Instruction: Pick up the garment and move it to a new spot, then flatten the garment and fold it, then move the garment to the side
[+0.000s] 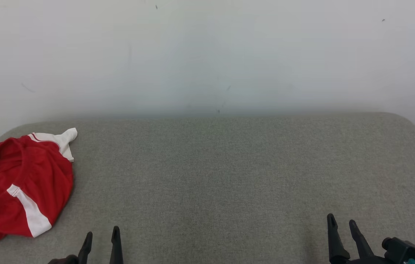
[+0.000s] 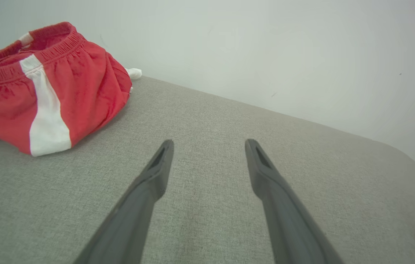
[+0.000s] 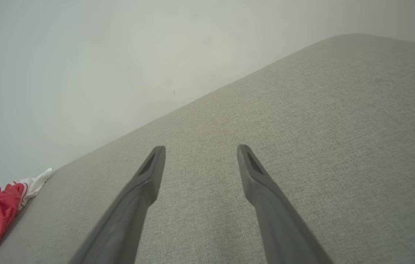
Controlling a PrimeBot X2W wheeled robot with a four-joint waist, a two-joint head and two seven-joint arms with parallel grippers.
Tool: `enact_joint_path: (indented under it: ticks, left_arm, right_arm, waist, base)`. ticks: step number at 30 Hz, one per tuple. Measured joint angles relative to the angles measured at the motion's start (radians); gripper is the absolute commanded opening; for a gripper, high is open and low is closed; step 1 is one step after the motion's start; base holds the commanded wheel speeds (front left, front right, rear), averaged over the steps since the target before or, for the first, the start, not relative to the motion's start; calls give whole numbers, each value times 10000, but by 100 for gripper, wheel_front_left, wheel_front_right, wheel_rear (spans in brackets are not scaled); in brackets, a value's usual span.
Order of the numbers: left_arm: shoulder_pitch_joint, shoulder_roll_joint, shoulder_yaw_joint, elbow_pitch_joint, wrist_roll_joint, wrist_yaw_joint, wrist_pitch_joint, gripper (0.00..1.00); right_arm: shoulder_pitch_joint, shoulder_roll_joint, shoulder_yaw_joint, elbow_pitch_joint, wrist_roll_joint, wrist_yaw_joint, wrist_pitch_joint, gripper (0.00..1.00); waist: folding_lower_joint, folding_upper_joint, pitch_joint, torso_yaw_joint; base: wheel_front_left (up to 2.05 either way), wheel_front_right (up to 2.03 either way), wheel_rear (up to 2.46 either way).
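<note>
Head view puts the garment (image 1: 20, 183) at the far left of the couch-like grey pad (image 1: 229, 176), a red heap with white stripes, partly cut off by the frame's left edge. My left claw (image 1: 102, 231) sits low at the near edge, just right of the heap and a little nearer to me, so the cloth lies ahead and to the left of its tips. My right claw (image 1: 341, 219) is well apart from it, across the whole width of the pad, so the left arm is clearly the nearer one for the pick. Both claws stand wide with nothing between the fingers. Bunched as it is, the garment has no firm long axis; I judge it runs slightly longer from near to far, and the left wrist view shows a gathered elastic waistband on top. The pad is woven fabric with rounded corners, bare across its middle and right, which looks like good room for laying the cloth out. A plain pale wall (image 1: 207, 55) rises right behind it.
</note>
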Motion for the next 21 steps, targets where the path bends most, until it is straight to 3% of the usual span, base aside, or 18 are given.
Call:
enact_joint_path:
  ticks: [12,21]
  left_arm:
    - [246,-19,234,-198,884,73,-228,100]
    - [430,-140,426,-111,1432,-211,-389,100]
  right_arm:
    - [132,-12,203,40,-1104,2,-222,100]
    - [200,-17,357,84,-1879,4,-326,100]
  waist:
    - [0,0,-152,-24]
    - [0,0,-256,-58]
  base:
    - [0,0,0]
    - [0,0,0]
